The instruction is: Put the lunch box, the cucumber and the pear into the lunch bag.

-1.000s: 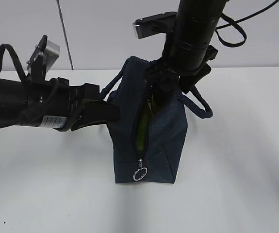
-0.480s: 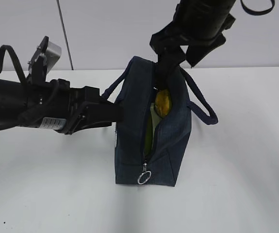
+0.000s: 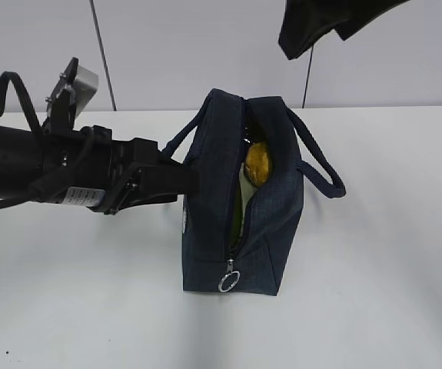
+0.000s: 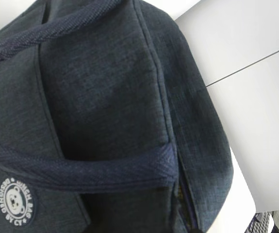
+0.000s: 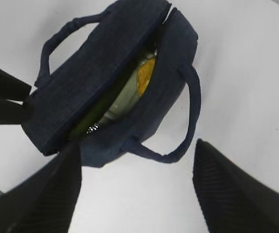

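The navy lunch bag (image 3: 213,207) stands upright mid-table with its top zipper undone. Inside it shows the yellow-orange pear (image 3: 257,163) (image 5: 145,77), a pale green lunch box lid (image 5: 122,104) and a strip of dark green cucumber (image 5: 93,119) (image 3: 236,219). My left gripper (image 3: 176,178) sits against the bag's left wall by its handle; the left wrist view is filled with bag fabric (image 4: 105,87) and its fingers do not show. My right gripper (image 3: 320,31) (image 5: 137,189) hangs high above the bag, open and empty.
The metal ring pull (image 3: 229,280) hangs at the bag's front lower end. The right handle (image 3: 320,173) loops out sideways. White tabletop (image 3: 374,269) surrounds the bag, with a pale wall behind it. A round white logo (image 4: 15,201) marks the bag's side.
My right gripper has risen out of the bag's mouth, leaving the pear inside. The bag's mouth has spread wider. The left arm has barely moved.
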